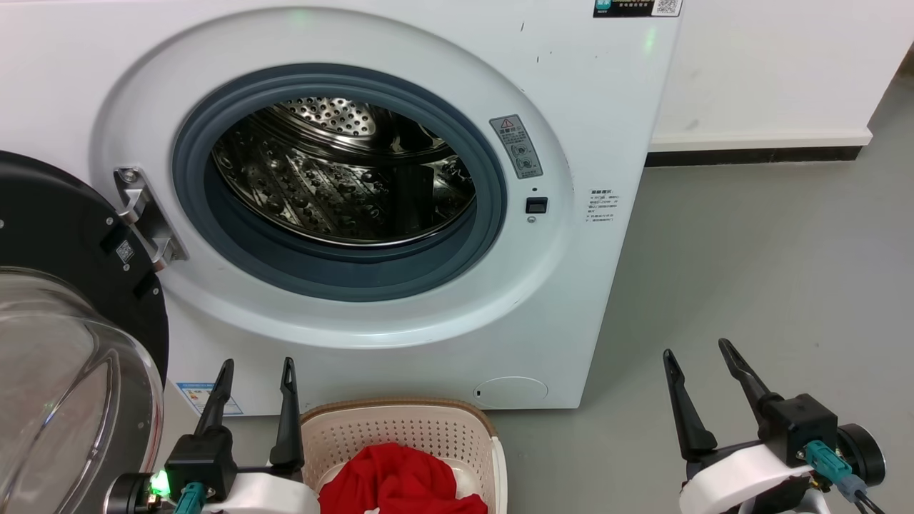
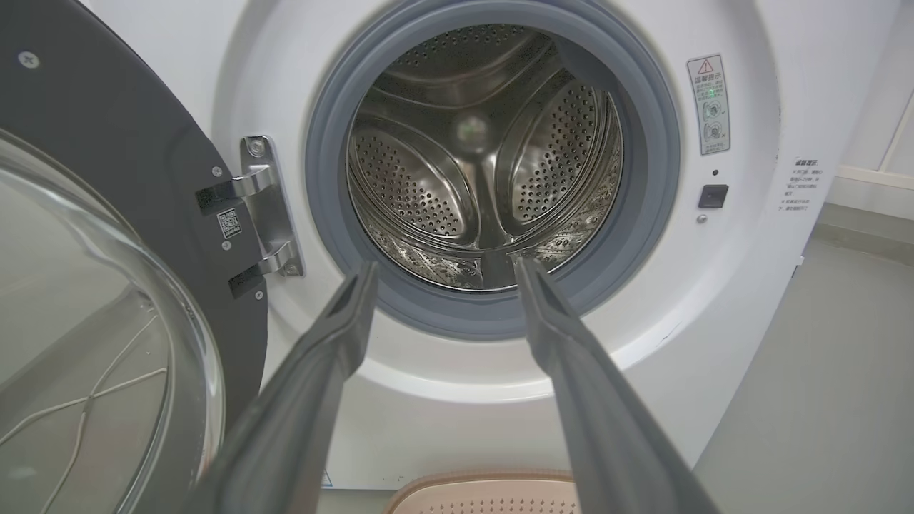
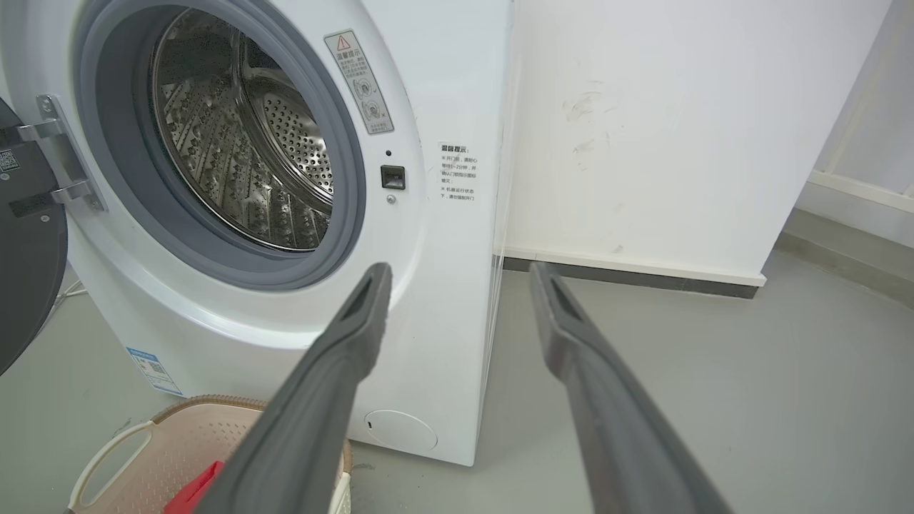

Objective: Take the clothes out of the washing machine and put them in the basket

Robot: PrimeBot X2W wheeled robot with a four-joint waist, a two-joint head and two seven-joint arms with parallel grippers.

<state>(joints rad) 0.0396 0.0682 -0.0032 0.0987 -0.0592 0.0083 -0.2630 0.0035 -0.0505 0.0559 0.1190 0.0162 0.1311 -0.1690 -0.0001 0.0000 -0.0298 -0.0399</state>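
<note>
The washing machine (image 1: 571,107) stands with its door swung wide to the left, and its steel drum (image 1: 343,171) holds nothing I can see. Red clothes (image 1: 403,485) lie in the cream basket (image 1: 400,428) on the floor just below the machine's front; a red corner (image 3: 193,489) shows in the right wrist view. My left gripper (image 1: 257,368) hangs open beside the basket's left rim, pointing at the drum (image 2: 485,157). My right gripper (image 1: 696,350) is open over bare floor to the right of the machine. Both hold nothing.
The black-rimmed glass door (image 1: 64,343) juts out at the left, close to my left arm. A white wall with a dark skirting (image 1: 757,153) runs behind the machine on the right. Grey floor (image 1: 750,285) stretches to the right.
</note>
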